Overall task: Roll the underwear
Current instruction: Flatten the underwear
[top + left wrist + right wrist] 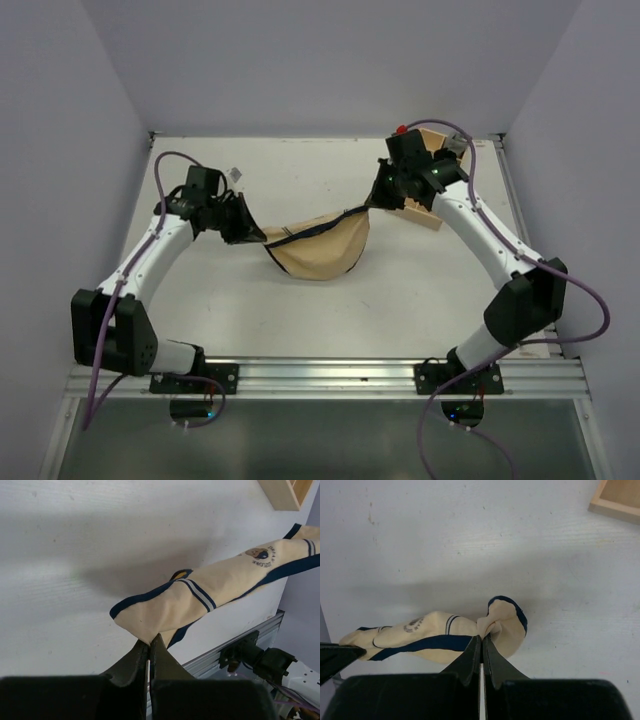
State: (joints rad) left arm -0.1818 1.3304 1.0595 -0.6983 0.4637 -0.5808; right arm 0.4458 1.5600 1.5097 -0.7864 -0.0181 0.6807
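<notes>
Underwear (320, 248) sagged between both grippers mid-table (300, 330), well apart from table edges. Left gripper (262, 238) pinched tight on its left end, right gripper (371, 204) on right end. Wooden tray (424, 217) just beside right gripper.

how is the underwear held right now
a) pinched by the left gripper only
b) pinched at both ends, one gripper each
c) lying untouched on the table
b: the left gripper and the right gripper are each shut on one end of the underwear, which spans between them.
</notes>
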